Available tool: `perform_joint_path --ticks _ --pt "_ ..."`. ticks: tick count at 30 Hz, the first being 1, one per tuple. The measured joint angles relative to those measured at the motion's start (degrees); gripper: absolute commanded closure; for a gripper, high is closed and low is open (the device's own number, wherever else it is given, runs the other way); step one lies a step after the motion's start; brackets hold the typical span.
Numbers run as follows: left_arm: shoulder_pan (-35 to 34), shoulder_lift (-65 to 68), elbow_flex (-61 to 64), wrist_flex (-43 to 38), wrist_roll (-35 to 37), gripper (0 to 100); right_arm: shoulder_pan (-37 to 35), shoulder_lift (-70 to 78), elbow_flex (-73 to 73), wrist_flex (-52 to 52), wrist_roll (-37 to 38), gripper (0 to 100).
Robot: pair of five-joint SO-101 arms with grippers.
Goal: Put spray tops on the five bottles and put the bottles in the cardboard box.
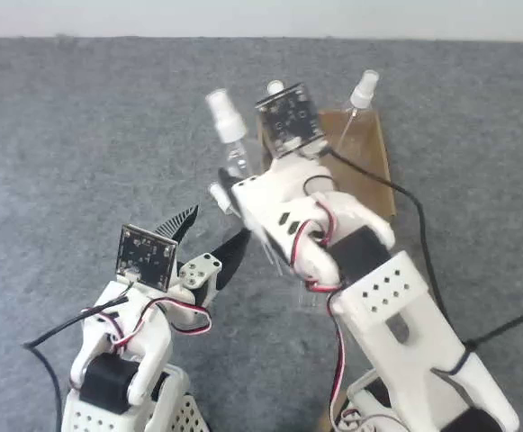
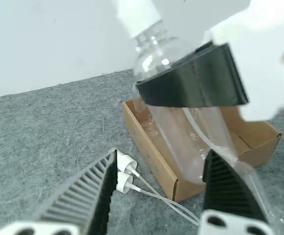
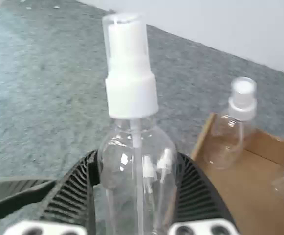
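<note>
Right gripper (image 3: 134, 196) pinches a capped bottle (image 3: 132, 152) just beside the box (image 3: 264, 191), left gripper (image 2: 156, 196) spread, empty; risk: the smooth bottle slips from the grip, or its base clips the box wall and topples the second bottle (image 3: 229, 132), apparently standing inside.

My right tool (image 3: 136, 169) grips a clear bottle (image 3: 132, 137) round its body, with its white spray top (image 3: 129, 73) already on and pointing up. A second bottle (image 3: 229, 132), also capped, stands in the open brown cardboard box (image 3: 259, 196) close by. Two loose spray tops (image 2: 126, 163), thin tubes trailing, lie together on the grey worktop (image 2: 44, 137) just beside the box's outer wall.
</note>
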Motion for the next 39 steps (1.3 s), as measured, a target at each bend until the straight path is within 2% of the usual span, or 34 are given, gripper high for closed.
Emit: perform_joint_path --ticks 5,18,22,25,27,28,33,36,39 --pt "0.26 -0.35 1.32 -1.67 0.09 74 -3.52 -1.93 -0.7 3.52 0.0 99.2" --pt "0.44 -0.35 1.41 -1.67 0.0 74 -3.16 -10.02 -0.79 12.22 0.35 99.2" --pt "0.0 -0.35 1.41 -1.67 -0.09 79 3.6 -10.11 -2.29 12.75 4.31 99.2" --pt "-3.16 -0.35 1.41 -1.67 -0.09 89 11.16 -8.53 -5.1 12.75 5.89 99.2" --pt "-5.71 -0.26 1.41 -3.08 -0.09 99 16.26 -5.89 -6.15 12.75 6.24 99.2" --pt "-7.03 -0.26 1.41 -3.78 -0.09 100 18.11 -4.48 -6.33 12.75 6.24 99.2" --pt "-12.66 -0.35 1.85 -6.33 0.35 99 18.99 3.16 -5.27 6.33 6.24 99.2" --pt "-17.23 0.35 2.46 -7.3 2.55 99 16.44 5.98 -0.88 -1.32 6.24 99.2" --pt "-18.81 0.44 2.46 -7.38 3.6 99 13.71 8.35 1.85 -8.0 6.24 99.2"
